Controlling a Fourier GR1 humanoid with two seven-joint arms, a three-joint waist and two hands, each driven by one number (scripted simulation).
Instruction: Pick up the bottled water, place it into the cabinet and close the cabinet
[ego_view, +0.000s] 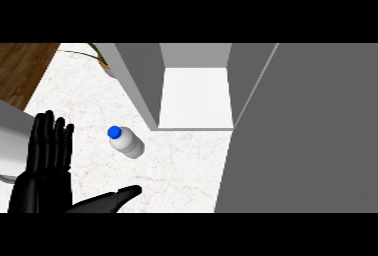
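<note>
A small clear plastic water bottle with a blue cap (125, 142) stands on the white marble counter (177, 170), just in front of the open grey cabinet (196, 95) with its door (303, 130) swung wide, while the black left hand (44, 165) rests apart from it, fingers straight and spread

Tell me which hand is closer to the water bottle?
The left hand, the only one in view. It stands upright at the left edge.

Only my left robot hand (46, 165) shows, lower left corner, fingers straight up, thumb poking out sideways, holding nothing.
</note>
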